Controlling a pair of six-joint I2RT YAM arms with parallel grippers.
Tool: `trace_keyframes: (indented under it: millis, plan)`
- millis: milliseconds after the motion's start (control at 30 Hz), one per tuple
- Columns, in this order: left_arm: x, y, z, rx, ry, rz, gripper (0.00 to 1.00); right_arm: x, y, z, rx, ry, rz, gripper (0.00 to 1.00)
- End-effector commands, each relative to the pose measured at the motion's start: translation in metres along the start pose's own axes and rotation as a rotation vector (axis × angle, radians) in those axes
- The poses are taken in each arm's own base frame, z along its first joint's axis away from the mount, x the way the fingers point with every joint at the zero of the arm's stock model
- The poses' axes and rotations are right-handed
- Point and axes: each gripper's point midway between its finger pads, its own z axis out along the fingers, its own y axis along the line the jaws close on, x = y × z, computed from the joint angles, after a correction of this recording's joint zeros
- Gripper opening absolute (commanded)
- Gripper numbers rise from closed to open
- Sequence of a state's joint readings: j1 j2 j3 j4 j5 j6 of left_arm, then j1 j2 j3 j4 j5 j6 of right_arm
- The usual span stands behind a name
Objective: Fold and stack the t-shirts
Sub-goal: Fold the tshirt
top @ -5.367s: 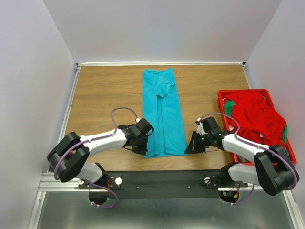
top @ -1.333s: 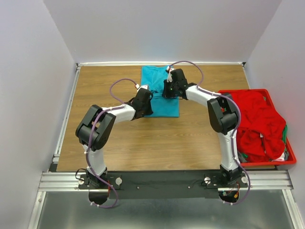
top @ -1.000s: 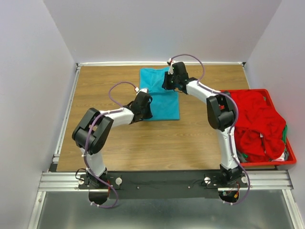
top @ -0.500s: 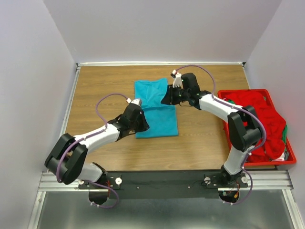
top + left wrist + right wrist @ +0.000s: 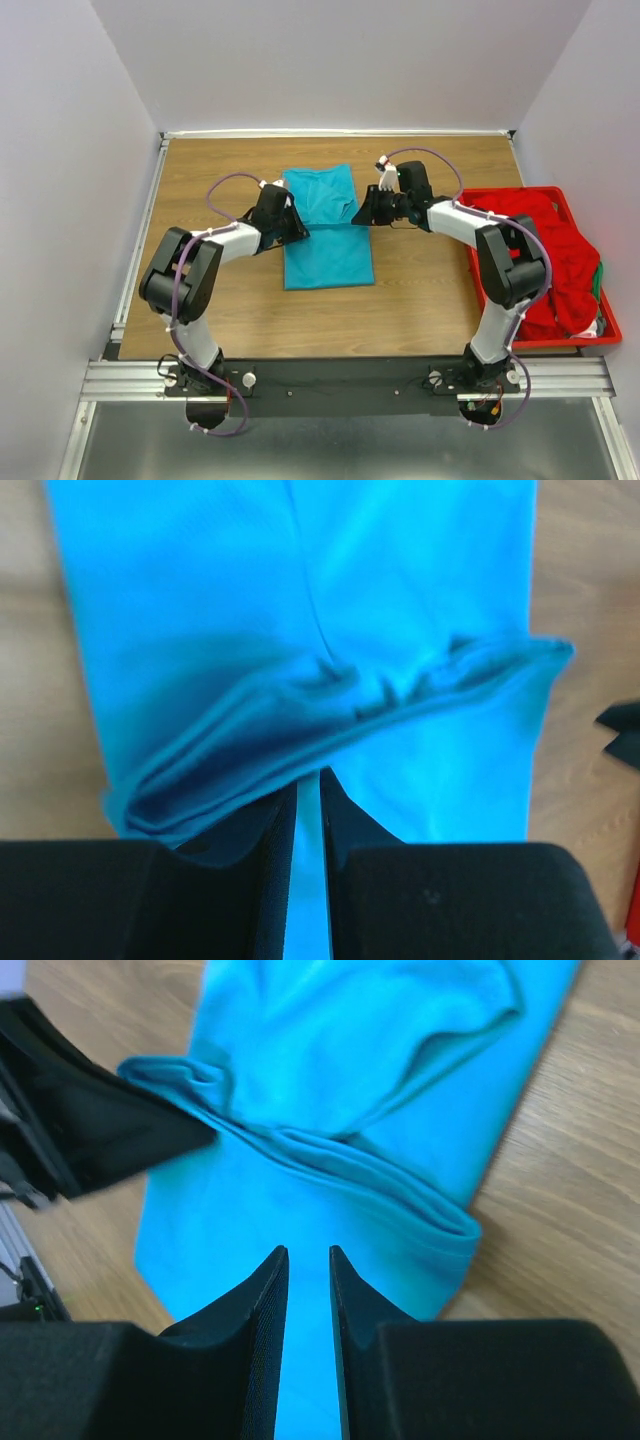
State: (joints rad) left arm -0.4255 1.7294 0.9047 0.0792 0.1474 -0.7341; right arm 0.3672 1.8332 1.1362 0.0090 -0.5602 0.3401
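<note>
Tabletop (image 5: 215, 180) bears teal t-shirt (image 5: 328, 255) lengthwise near-to-far.

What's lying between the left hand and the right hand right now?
The teal t-shirt: its folded ridge runs across from the left hand to the right hand, as the top view shows.

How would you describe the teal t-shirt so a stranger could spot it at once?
On the wooden table, look at the middle, left of the red crate. The teal t-shirt lies there, folded into a rectangle. It is the only teal cloth; the red garments are heaped in the crate.
</note>
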Motion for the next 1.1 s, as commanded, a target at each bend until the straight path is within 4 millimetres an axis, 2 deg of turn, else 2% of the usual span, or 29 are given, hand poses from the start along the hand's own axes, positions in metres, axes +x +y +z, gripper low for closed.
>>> trace_keyframes:
  millis: [0,167,267,400,500,567,633,667,733,767,800,900,967,1000,1033,1067]
  plan:
    - [-0.032,-0.002,0.012,0.042,-0.034,-0.008,0.23,0.004,-0.019,0.012,-0.015,0.023,0.035,0.3]
    - [-0.052,-0.001,0.029,0.057,-0.036,-0.017,0.22,-0.003,-0.035,0.027,-0.017,0.029,0.052,0.3]
    - [-0.06,-0.004,0.032,0.068,-0.045,-0.018,0.22,-0.006,-0.043,0.033,-0.01,0.027,0.069,0.3]
    - [-0.067,0.006,0.032,0.06,-0.053,-0.046,0.23,-0.014,-0.058,0.037,0.009,0.015,0.094,0.3]
    - [-0.074,0.013,0.019,0.066,-0.064,-0.071,0.24,-0.022,-0.054,0.028,0.008,-0.007,0.09,0.3]
    - [-0.08,0.007,-0.001,0.075,-0.1,-0.052,0.26,-0.025,-0.038,0.013,-0.017,-0.022,0.078,0.3]
    - [-0.079,0.004,-0.017,0.08,-0.116,-0.039,0.29,-0.019,-0.024,-0.006,-0.033,-0.031,0.083,0.31]
    - [-0.073,0.001,-0.035,0.093,-0.13,-0.034,0.31,-0.011,-0.019,-0.01,-0.05,-0.022,0.1,0.31]
    - [-0.06,-0.001,-0.05,0.108,-0.131,-0.025,0.32,-0.006,-0.004,-0.02,-0.105,-0.033,0.105,0.34]
    - [-0.045,0.001,-0.061,0.115,-0.122,-0.021,0.32,0.013,0.008,-0.03,-0.16,-0.005,0.128,0.34]
    - [-0.031,0.0,-0.066,0.13,-0.099,-0.019,0.32,0.014,0.021,-0.036,-0.225,-0.015,0.137,0.36]
    - [0.016,0.004,-0.075,0.163,-0.012,-0.022,0.32,0.051,0.034,-0.049,-0.298,0.019,0.234,0.38]
    - [0.043,0.009,-0.077,0.168,0.039,-0.023,0.31,0.057,0.045,-0.055,-0.369,0.009,0.232,0.4]
    - [0.053,0.01,-0.076,0.17,0.057,-0.025,0.31,0.072,0.041,-0.055,-0.363,0.032,0.267,0.4]
    - [0.059,0.01,-0.075,0.171,0.059,-0.022,0.31,0.078,0.039,-0.055,-0.359,0.04,0.273,0.4]
    - [0.07,0.018,-0.073,0.153,0.081,-0.033,0.29,0.085,0.037,-0.054,-0.354,0.05,0.282,0.4]
